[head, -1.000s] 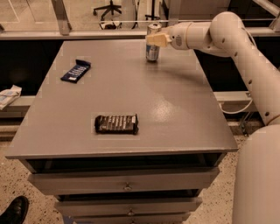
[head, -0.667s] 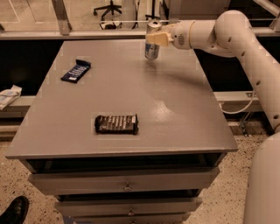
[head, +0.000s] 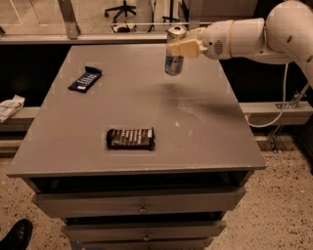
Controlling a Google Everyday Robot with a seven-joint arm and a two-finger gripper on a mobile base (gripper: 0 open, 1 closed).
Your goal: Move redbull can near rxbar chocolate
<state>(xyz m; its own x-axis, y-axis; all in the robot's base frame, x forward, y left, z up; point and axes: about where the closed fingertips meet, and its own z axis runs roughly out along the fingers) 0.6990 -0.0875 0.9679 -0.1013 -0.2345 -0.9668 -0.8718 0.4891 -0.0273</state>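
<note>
Grey table (head: pixel 195 127) over a stack of drawers (head: pixel 142 202) is filling the view, with an office chair (head: pixel 122 7) standing on the floor behind at 12 o'clock.

Fingers (head: pixel 188 48) are clamping the can (head: pixel 173 61) around its upper half; one pale pad is showing on the can's 3 o'clock side. Gripper (head: pixel 180 47) is hanging over the table's far part, roughly 12 to 1 o'clock of the top. The can is riding upright and clear of the surface, throwing a soft shadow (head: pixel 171 90) onto the table below it. White arm (head: pixel 244 36) is reaching in from 2 o'clock.

Chocolate bar (head: pixel 131 138) is lying flat near the front, at about 7 o'clock from the can and well apart from it. A smaller blue bar (head: pixel 85 79) is lying at 10 o'clock of the table, away from both.

Step in hand, as I am reading it: carrying, with the lift done and the placing not yet begun.

Next move is calling for a sweep toward 7 o'clock with the can held upright. Then a lowering just beside the chocolate bar, not onto it, and the grip loosening only once the base is sitting flat.
</note>
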